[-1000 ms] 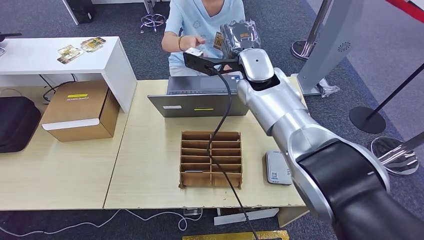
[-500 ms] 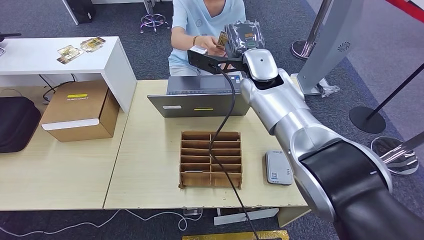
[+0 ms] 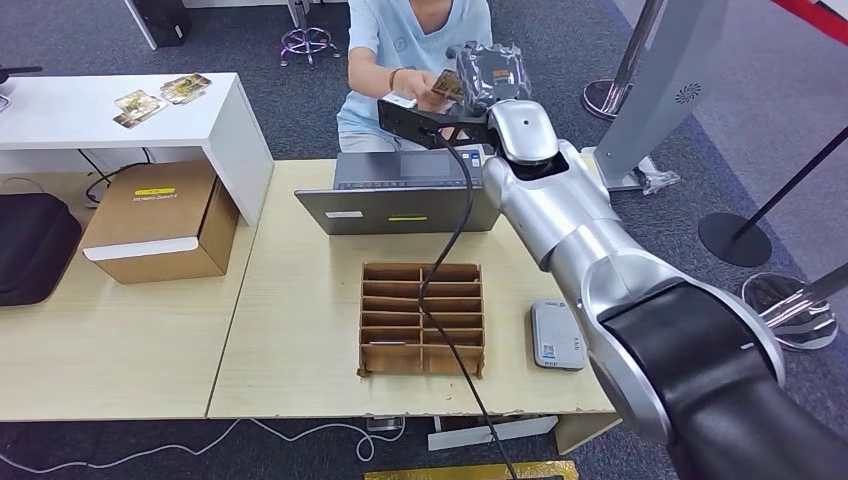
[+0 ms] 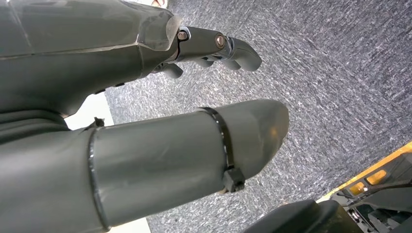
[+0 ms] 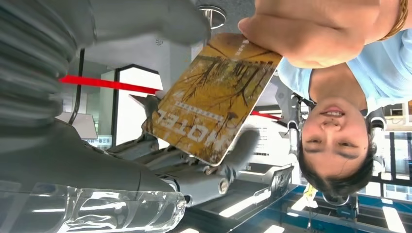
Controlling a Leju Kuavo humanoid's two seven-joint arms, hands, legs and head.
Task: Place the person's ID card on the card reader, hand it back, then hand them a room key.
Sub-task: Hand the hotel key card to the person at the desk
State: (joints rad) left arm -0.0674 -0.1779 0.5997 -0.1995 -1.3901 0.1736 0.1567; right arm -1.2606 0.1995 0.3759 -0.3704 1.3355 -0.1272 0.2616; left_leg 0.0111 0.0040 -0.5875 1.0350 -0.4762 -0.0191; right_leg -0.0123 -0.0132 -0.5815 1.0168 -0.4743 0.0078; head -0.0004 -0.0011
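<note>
Grey carpet beyond a pale wooden table point(image 3: 300, 330); from the head view, right hand point(image 3: 487, 72) stretched far forward to the person's hand point(image 3: 430, 88), room key point(image 3: 447, 84) between the two. From the right wrist view, room key point(image 5: 212, 97) lying slantwise across the fingers point(image 5: 194, 177), far end pinched by the person's hand point(image 5: 316, 29); robot's own hold impossible to tell. From the left wrist view, left hand point(image 4: 194, 97) hanging over carpet, fingers apart, holding nothing.

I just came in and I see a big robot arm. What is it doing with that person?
The robot's right hand is reaching over the laptop toward a seated person, with a hotel room key card between them. The person's hand pinches one end of the card; the robot's fingers sit at the other end. The card reader lies on the table. The left hand hangs over the carpet.
</note>
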